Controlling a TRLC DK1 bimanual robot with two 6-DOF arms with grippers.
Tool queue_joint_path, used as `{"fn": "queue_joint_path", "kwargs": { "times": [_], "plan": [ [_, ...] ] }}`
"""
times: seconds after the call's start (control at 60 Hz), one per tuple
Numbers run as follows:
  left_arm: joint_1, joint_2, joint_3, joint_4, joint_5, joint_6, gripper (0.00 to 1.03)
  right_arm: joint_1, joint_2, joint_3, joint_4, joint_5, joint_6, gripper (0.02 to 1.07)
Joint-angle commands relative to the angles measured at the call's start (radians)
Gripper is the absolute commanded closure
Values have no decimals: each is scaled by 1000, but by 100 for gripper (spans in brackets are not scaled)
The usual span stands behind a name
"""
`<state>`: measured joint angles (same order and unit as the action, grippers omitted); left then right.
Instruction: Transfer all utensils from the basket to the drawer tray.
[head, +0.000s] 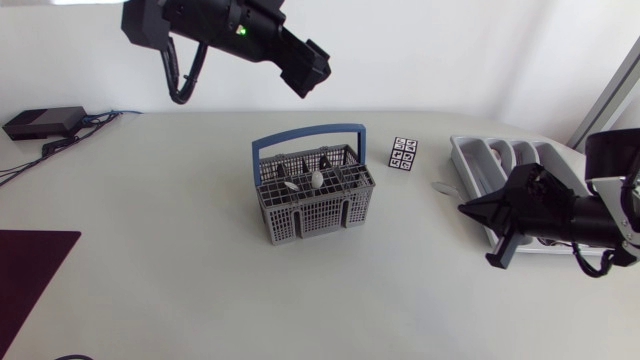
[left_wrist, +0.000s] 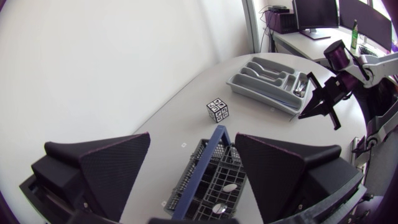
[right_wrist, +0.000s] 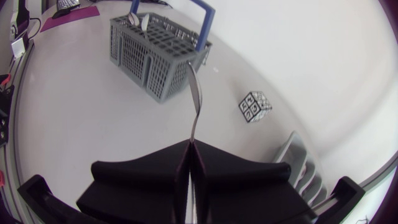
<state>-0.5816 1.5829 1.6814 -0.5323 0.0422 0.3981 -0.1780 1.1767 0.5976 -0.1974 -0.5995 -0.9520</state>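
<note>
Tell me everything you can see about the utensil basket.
The basket looks like grey plastic, with grid-patterned walls, a top divided into compartments, and a blue arched handle spanning it. It stands upright on the white table, near the middle. A few utensils stand in it, ends poking above the rim. The left gripper hovers above it, open, not touching. Only the table and those utensils touch it.

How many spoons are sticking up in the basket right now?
2. One spoon stands near the middle of the basket; the second spoon is beside it, toward my left arm's side. More utensils may sit hidden lower in the compartments.
</note>
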Motion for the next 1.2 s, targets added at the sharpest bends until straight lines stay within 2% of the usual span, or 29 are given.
{"fn": "queue_joint_path", "kwargs": {
  "times": [0.0,0.15,0.267,0.45,0.6,0.667,0.983,1.05,1.117,1.183],
  "plan": [
    [14,-35,-49,9,-10,71,4,-123,97,54,-66,-49,-176,102],
    [20,-47,-121,43,-34,151,4,-336,279,182,-177,-75,-424,102],
    [23,-63,-192,84,-39,223,5,-463,440,343,-326,-72,-620,102],
    [20,-89,-307,127,-39,357,5,-595,644,574,-432,-33,-783,99],
    [25,-113,-408,195,-39,470,5,-641,755,708,-484,21,-860,95],
    [32,-121,-450,235,-42,507,5,-649,784,735,-485,47,-881,95],
    [29,-152,-563,213,-33,674,9,-646,880,780,-456,127,-910,95],
    [23,-161,-585,209,-31,703,10,-646,876,762,-428,127,-910,90],
    [20,-167,-601,203,-31,736,10,-646,864,740,-412,127,-910,90],
    [17,-167,-621,209,-31,777,12,-649,850,722,-398,124,-910,80]
  ]
}}
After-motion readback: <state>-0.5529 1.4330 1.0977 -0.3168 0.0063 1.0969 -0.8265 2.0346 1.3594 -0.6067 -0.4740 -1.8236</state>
